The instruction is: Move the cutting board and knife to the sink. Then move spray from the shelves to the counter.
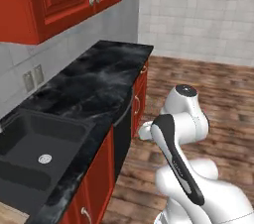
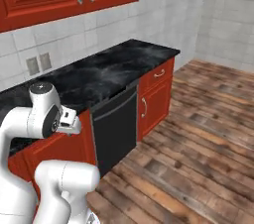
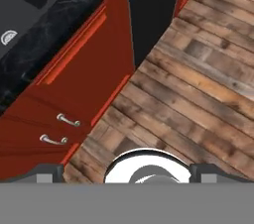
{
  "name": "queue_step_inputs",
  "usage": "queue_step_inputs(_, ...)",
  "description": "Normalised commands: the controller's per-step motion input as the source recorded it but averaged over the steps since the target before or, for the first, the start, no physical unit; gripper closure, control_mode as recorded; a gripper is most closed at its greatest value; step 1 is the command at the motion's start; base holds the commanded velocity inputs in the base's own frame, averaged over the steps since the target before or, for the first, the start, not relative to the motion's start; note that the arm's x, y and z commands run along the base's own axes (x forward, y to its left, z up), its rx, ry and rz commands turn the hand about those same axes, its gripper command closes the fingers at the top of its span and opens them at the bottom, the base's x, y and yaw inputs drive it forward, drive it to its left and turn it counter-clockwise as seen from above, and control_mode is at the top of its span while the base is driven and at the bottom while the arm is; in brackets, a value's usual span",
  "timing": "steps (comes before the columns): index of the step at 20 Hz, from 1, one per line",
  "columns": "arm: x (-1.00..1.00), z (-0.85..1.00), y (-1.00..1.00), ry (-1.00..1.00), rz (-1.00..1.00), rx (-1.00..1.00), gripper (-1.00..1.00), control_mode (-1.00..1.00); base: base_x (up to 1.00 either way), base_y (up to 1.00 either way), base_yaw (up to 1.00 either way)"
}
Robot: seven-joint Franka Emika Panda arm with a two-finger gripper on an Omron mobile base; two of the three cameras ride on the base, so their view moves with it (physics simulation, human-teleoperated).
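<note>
From behind the arm on its left, the counter (image 1: pixel 94 86) and the sink (image 1: pixel 34 143) are viewed closely, forward and down. From behind on its right, the same counter (image 2: pixel 114 67) is seen from further back, with the red cabinets (image 2: pixel 156 96) and wood floor (image 2: pixel 198 134). From the hand, the cabinet fronts (image 3: pixel 74 94), the sink's edge (image 3: pixel 20 5) and the floor (image 3: pixel 198 84) are looked down upon.

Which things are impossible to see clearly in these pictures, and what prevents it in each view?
- Sink, left base view: its near and left parts are cut off by the picture edge.
- Sink, hand view: only a corner with the drain shows at the top left edge.
- Counter, right base view: its left end is hidden behind the white arm.
- Wall outlets, left base view: too small for detail.
</note>
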Motion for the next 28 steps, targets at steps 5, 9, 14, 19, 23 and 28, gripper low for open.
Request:
queue_step_inputs(5,0.00,0.00,0.00,0.00,0.00,0.00,-1.00,1.00,0.00,0.00,-0.96)
queue_step_inputs(9,0.00,0.00,0.00,0.00,0.00,0.00,-1.00,1.00,0.00,0.00,-0.97)
queue_step_inputs(14,0.00,0.00,0.00,0.00,0.00,0.00,-1.00,1.00,0.00,0.00,-0.97)
queue_step_inputs(19,0.00,0.00,0.00,0.00,0.00,0.00,-1.00,1.00,0.00,0.00,-0.97)
queue_step_inputs(23,0.00,0.00,0.00,0.00,0.00,0.00,-1.00,1.00,0.00,0.00,-0.97)
queue_step_inputs(28,0.00,0.00,0.00,0.00,0.00,0.00,-1.00,1.00,0.00,0.00,-0.98)
